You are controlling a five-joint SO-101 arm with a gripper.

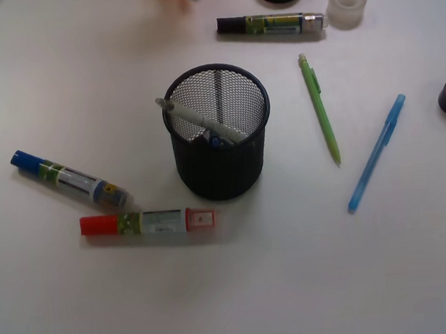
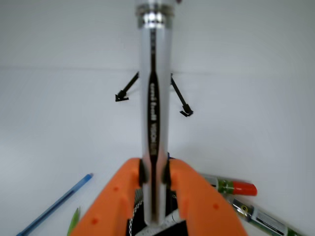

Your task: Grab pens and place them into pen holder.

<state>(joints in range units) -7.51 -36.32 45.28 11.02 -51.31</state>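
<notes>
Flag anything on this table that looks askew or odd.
Nothing is spilled or damaged. The pen in the pen holder leans slanted across the rim, and the claw grips a silver pen upright.

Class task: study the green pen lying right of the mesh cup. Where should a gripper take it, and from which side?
Grip the green pen at mid-barrel, coming straight down from above, jaws set across its width. It lies flat and nearly vertical in the front view, with bare table along both long sides.
</notes>
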